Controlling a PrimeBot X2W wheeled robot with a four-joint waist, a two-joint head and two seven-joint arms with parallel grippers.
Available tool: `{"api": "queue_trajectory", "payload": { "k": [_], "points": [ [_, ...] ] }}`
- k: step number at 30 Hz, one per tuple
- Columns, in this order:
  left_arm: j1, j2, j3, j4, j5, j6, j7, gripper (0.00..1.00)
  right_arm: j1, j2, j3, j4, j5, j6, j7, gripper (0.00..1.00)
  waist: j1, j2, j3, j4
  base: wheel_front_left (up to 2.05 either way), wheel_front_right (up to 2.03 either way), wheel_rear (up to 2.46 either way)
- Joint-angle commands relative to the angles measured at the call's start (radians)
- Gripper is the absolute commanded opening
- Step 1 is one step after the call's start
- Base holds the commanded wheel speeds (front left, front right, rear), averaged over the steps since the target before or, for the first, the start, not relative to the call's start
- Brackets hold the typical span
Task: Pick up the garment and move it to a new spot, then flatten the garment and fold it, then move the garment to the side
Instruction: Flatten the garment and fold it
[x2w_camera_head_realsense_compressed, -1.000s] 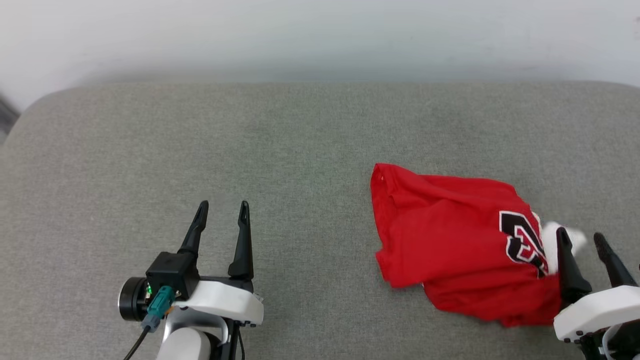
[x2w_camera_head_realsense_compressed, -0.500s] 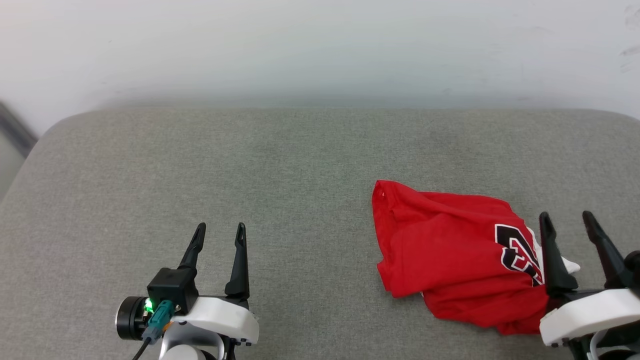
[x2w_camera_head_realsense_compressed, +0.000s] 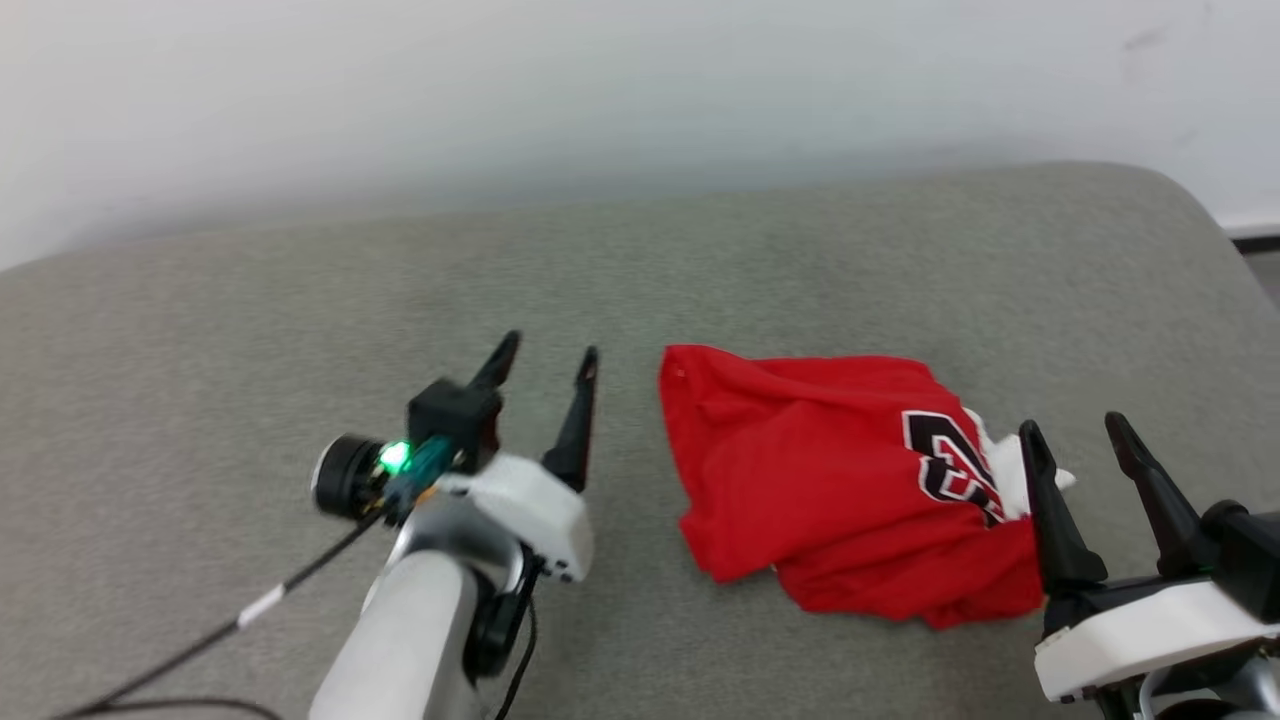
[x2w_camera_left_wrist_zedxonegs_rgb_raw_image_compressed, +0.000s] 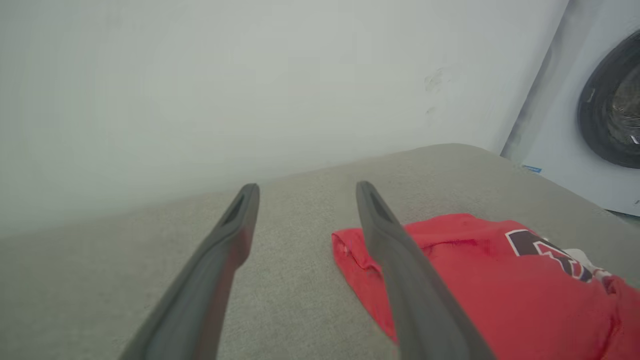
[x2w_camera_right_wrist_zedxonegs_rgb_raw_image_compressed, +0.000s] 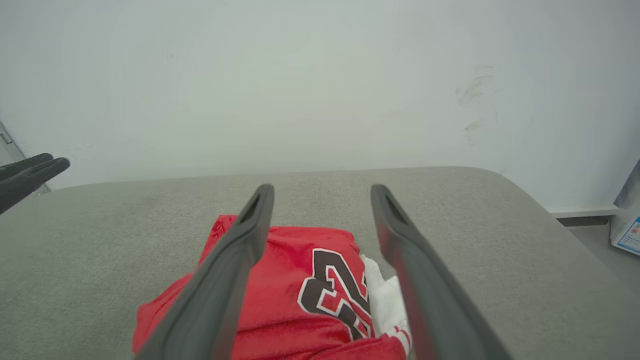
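At 4 o'clock on grey surface (x2w_camera_head_realsense_compressed: 200, 330): garment (x2w_camera_head_realsense_compressed: 830, 490), crumpled heap. Right pincer (x2w_camera_head_realsense_compressed: 1072, 425) spread, at its 3 o'clock edge. Left pincer (x2w_camera_head_realsense_compressed: 550, 350) spread, just beside its 9 o'clock edge.

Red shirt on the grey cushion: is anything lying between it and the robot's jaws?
Nothing visible. Only bare grey cushion lies between the open left jaws and the red shirt; the open right jaws stand at its white-sleeved end.

White wrists (x2w_camera_head_realsense_compressed: 530, 510), dark tapered jaws, teal plug (x2w_camera_head_realsense_compressed: 425, 462)
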Motion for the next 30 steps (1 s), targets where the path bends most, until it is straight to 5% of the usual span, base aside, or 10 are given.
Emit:
{"api": "queue_trajectory", "payload": {
  "k": [1,11,22,24,30],
  "points": [
    [-0.031,-0.005,-0.008,0.013,-0.01,-0.009,0.015,1.0,-0.016,0.004,0.004,-0.005,0.003,0.0,-0.002,1.0,0.0,-0.0001,0.027,-0.047,0.0,0.0,0.0],
    [-0.275,0.001,-0.1,0.271,-0.055,-0.101,0.328,1.0,-0.066,0.005,0.015,0.01,0.037,0.0,-0.042,1.0,0.0,-0.0001,0.161,-0.188,0.0,0.0,0.0],
    [-0.341,0.062,-0.263,0.457,-0.123,-0.133,0.7,1.0,-0.101,0.008,0.023,0.072,0.07,0.0,-0.099,1.0,0.0,-0.0001,0.239,-0.221,0.0,0.0,0.0],
    [-0.336,0.066,-0.308,0.448,-0.161,-0.136,0.738,0.0,-0.107,0.008,0.024,0.081,0.073,0.0,-0.107,1.0,0.0,-0.0001,0.243,-0.219,0.0,0.0,0.0],
    [-0.374,0.118,-0.334,0.373,-0.188,-0.131,0.663,0.0,-0.123,0.008,0.025,0.099,0.068,0.0,-0.12,1.0,0.0,-0.0001,0.235,-0.197,0.0,0.0,0.0]
  ]
}}
